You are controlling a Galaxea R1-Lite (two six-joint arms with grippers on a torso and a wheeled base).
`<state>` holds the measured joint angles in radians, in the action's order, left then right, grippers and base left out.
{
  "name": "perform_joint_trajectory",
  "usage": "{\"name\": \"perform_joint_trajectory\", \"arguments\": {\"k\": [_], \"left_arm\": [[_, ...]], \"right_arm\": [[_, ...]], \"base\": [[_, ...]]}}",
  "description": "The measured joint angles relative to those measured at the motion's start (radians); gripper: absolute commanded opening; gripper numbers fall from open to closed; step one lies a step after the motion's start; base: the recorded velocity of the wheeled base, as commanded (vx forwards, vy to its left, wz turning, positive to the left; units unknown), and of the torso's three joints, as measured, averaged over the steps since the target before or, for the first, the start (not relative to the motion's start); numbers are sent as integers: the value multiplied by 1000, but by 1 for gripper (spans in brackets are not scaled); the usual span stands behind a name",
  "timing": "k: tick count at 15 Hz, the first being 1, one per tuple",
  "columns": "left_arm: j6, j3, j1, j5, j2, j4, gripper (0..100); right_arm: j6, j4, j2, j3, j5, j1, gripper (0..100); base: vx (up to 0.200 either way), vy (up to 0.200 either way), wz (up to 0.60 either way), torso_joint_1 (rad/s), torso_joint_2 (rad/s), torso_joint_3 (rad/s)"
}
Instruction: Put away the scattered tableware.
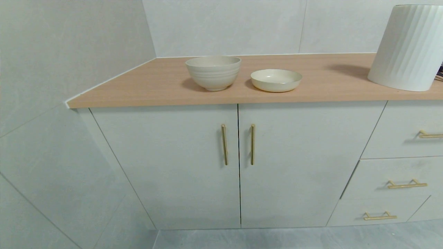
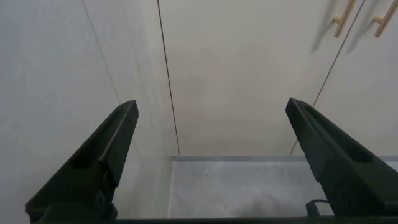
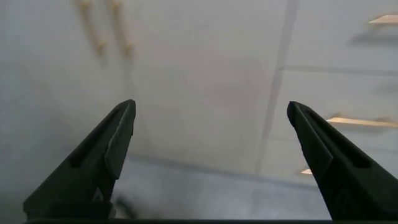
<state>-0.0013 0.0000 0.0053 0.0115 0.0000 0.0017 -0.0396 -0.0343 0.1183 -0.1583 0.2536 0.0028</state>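
Bowl (image 1: 213,72) and dish (image 1: 276,80) untouched; left tool (image 2: 210,104), right tool (image 3: 210,104) spread wide (seemingly empty).

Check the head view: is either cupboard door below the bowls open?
No: the left door and right door both sit shut beneath the countertop.

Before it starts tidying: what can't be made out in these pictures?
- Cupboard inside: head view, hidden behind the shut doors.
- Bowl bottom: head view, hidden by its near wall.
- White ribbed container: head view, cut off by the right edge.
- Handles: right wrist view, blurred.
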Motion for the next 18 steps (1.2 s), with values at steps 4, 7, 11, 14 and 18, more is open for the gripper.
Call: {"name": "perform_joint_trajectory", "arguments": {"k": [4,7,11,14,18], "left_arm": [[0,0,0,0,0,0,100],[1,0,0,0,0,0,100],[1,0,0,0,0,0,100],[5,0,0,0,0,0,100],[2,0,0,0,0,0,100]], "right_arm": [[-2,-10,293,-84,97,35,100],[-14,8,567,-197,117,168,100],[-44,99,911,-359,125,364,100],[-54,124,1159,-532,126,444,100],[-57,260,1436,-719,125,494,100]], "base": [[0,0,0,0,0,0],[0,0,0,0,0,0],[0,0,0,0,0,0],[0,0,0,0,0,0],[0,0,0,0,0,0]]}}
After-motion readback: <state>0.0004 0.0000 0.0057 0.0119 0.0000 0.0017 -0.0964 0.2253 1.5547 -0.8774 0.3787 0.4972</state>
